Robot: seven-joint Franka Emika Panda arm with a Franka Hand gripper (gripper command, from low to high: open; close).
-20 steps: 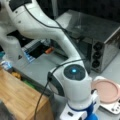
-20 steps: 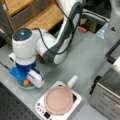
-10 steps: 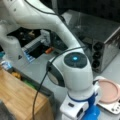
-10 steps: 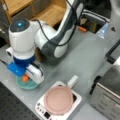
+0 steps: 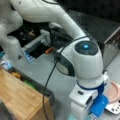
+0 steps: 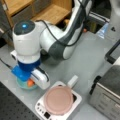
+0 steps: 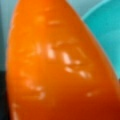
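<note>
Jaws themselves are hidden under the white wrist housing in both front views, but they are partly open, gripping an orange object. The gripper [image 6: 29, 82] hangs low over a teal bowl [image 6: 22, 85] at a front view's bottom left; only the bowl's rim shows past the wrist.

An orange object [image 7: 60, 67], smooth, glossy and tapering to a rounded tip at the top, fills almost the whole wrist view. Pale flecks of reflected light mark its skin. Teal bowl surface shows behind it at the upper right of that view. In a front view a small orange patch [image 6: 30, 82] is held above the bowl, directly under the wrist.

Just beside the bowl, toward a front view's right, stands a white square scale-like appliance [image 6: 75, 100] with a round pink plate [image 6: 59, 99] on top and dark buttons along its front edge. The plate is flat and matte.

A boxy grey metal appliance [image 6: 107, 95] with a dark handle stands at the right edge. The worktop [image 6: 87, 57] is plain grey and smooth. Wooden shelving [image 6: 47, 11] runs along the top.

No writing or brand mark can be read. A blue light [image 5: 85, 46] glows on the arm's round joint cap.
</note>
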